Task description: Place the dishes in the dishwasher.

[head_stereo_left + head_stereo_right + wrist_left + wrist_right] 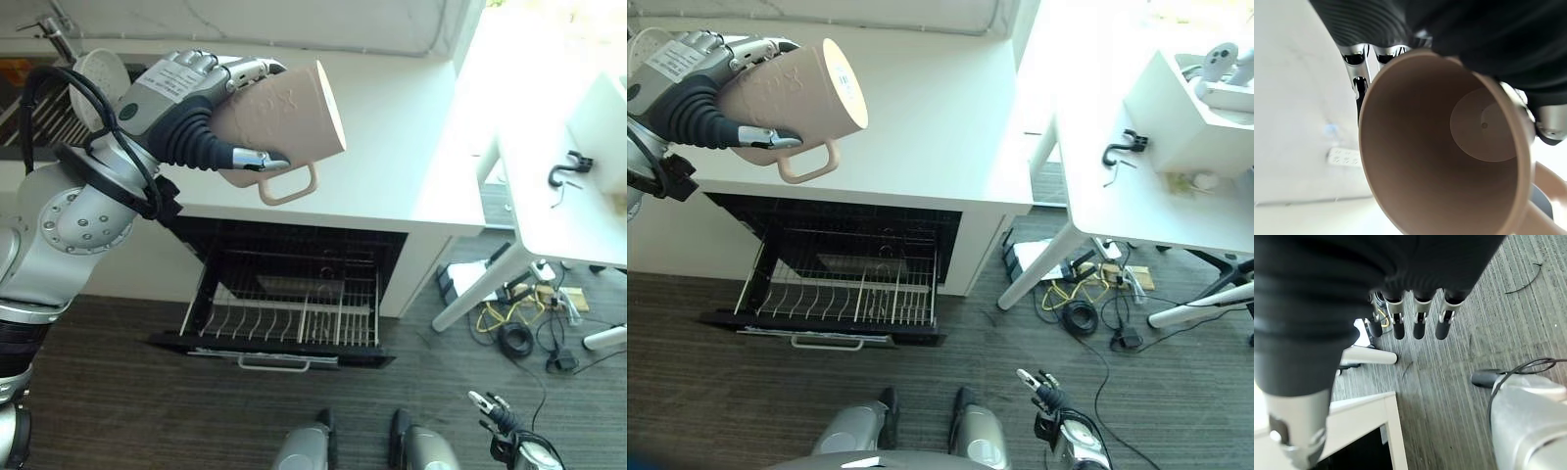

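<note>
White desk (392, 147) runs across the upper scene above grey wood-grain floor (108, 401). Dishwasher (294, 294) under the desk stands open, lower wire rack (284, 318) pulled out, tines bare.

Left hand (186, 93) is raised above the desk edge, fingers and thumb wrapped round a mug (284, 113), clear of the surface. Mug: matte beige-pink, slightly tapered wall with faint embossed marks on the side, loop handle hanging downward, held on its side with the base facing the robot's right. Left wrist view looks straight into the mug: interior brown, paler round base, nothing inside.

Right hand (1415, 316) hangs low near the floor at the robot's right; right wrist view shows its fingers relaxed, nearly straight, grasping nothing.

A second white desk (1136, 196) stands at right, with cables (1097, 304) on the floor beneath.
</note>
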Tool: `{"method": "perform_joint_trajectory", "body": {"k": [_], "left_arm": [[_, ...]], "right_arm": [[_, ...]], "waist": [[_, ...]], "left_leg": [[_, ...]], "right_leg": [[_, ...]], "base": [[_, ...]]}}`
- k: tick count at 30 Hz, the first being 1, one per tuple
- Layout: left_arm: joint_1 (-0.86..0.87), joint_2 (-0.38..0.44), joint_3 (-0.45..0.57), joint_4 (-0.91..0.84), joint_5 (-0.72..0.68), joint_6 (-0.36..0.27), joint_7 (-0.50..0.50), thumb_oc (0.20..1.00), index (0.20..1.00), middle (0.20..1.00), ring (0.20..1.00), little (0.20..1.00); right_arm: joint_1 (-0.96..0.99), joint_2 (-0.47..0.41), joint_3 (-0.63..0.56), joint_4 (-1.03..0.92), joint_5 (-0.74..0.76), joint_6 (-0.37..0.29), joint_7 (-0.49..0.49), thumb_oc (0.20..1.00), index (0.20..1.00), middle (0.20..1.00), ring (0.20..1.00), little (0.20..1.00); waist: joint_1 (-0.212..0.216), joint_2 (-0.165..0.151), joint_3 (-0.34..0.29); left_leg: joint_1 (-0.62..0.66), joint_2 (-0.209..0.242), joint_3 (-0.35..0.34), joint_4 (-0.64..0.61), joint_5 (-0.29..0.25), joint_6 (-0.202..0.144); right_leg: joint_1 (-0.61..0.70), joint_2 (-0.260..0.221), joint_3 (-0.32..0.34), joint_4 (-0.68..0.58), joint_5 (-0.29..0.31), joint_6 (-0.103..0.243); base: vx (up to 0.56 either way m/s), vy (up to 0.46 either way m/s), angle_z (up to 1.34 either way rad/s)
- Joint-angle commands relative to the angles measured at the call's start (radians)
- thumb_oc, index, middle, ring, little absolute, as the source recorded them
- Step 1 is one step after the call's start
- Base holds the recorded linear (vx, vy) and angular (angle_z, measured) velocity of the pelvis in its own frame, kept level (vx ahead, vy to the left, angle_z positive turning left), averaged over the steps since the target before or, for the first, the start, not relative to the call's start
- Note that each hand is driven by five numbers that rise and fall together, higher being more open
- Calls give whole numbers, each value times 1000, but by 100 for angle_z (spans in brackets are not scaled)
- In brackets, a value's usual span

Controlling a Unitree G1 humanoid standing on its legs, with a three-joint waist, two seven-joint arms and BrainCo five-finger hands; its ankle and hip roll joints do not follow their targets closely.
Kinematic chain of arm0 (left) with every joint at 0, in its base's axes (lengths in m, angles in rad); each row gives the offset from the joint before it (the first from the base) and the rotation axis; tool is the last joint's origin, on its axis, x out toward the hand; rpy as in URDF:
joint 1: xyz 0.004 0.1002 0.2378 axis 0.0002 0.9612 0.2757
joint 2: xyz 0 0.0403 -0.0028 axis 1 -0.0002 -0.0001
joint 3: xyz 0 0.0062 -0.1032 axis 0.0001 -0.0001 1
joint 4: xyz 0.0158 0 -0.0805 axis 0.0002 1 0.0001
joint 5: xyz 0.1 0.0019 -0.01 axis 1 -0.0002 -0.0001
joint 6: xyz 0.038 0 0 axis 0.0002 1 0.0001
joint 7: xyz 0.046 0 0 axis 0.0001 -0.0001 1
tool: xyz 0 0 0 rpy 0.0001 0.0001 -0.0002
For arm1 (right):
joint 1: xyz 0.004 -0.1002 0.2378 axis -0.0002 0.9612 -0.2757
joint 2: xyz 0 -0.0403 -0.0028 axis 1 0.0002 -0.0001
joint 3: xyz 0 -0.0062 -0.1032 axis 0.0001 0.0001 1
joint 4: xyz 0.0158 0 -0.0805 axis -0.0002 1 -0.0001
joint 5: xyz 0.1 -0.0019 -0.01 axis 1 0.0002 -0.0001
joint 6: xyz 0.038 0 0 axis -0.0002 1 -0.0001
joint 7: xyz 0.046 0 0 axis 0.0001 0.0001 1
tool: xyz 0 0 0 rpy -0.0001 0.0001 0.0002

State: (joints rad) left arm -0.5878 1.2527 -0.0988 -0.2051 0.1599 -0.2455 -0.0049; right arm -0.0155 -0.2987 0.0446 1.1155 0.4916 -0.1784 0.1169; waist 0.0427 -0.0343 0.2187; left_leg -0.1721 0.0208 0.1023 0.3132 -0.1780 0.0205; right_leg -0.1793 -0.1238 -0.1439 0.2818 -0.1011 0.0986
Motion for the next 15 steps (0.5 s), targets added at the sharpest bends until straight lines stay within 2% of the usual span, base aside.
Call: {"method": "perform_joint_trajectory", "body": {"k": [1, 6, 7, 8, 11, 13, 14, 15], "left_arm": [[21, -12, 104, -17, -69, -15, 49, 200, 200, 200, 200, 200], [108, -25, 157, -11, -109, -15, 47, 200, 200, 200, 200, 200], [137, -43, 172, -8, -139, -23, 43, 200, 200, 200, 200, 200], [164, -79, 180, -12, -149, -47, 41, 200, 200, 200, 200, 200], [210, -195, 177, -21, -187, -85, 47, 200, 200, 200, 200, 200], [243, -312, 169, -9, -230, -94, 27, 200, 200, 200, 200, 200], [243, -312, 169, -9, -230, -94, 27, 200, 200, 200, 200, 200], [260, -403, 143, 17, -254, -82, 33, 200, 200, 200, 200, 200]], "right_arm": [[45, -40, -21, -24, 36, -21, 13, 1000, 1000, 1000, 1000, 1000], [62, -35, -24, -74, 19, -60, 12, 1000, 1000, 1000, 1000, 1000], [75, -34, -28, -119, 39, -100, -5, 1000, 1000, 1000, 1000, 1000], [95, -30, -41, -199, 57, -107, -36, 1000, 1000, 1000, 1000, 1000], [137, -27, -66, -401, 71, -147, -103, 1000, 1000, 1000, 1000, 1000], [154, -21, -86, -525, 67, -169, -124, 1000, 1000, 1000, 1000, 1000], [154, -21, -86, -525, 67, -169, -124, 1000, 1000, 1000, 1000, 1000], [173, -8, -90, -645, 24, -165, -126, 1000, 1000, 1000, 1000, 1000]], "waist": [[-13, 38, -83], [-11, 48, -102], [-18, 47, -104], [-34, 41, -107], [-65, 25, -99], [-87, 11, -95], [-87, 11, -95], [-107, 1, -101]], "left_leg": [[-10, 57, 23, -13, 18, -79], [23, 58, 25, -13, 6, -84], [28, 74, 48, -13, 7, -89], [32, 97, 90, -13, 11, -96], [31, 124, 135, -13, 15, -105], [40, 132, 142, -13, 17, -105], [40, 132, 142, -13, 17, -105], [56, 130, 145, -13, 10, -102]], "right_leg": [[11, -35, -20, 18, -6, 81], [53, -47, -43, 18, -18, 82], [64, -52, -60, 18, -22, 81], [68, -62, -89, 18, -23, 84], [66, -84, -127, 18, -21, 91], [73, -83, -119, 18, -19, 94], [73, -83, -119, 18, -19, 94], [78, -78, -100, 18, -19, 96]], "base": [[8, 9, 9], [61, 16, 3], [21, -19, 6], [-21, -28, 36], [-102, -4, 110], [-46, 23, 41], [0, 0, 0], [19, 6, -13]]}}
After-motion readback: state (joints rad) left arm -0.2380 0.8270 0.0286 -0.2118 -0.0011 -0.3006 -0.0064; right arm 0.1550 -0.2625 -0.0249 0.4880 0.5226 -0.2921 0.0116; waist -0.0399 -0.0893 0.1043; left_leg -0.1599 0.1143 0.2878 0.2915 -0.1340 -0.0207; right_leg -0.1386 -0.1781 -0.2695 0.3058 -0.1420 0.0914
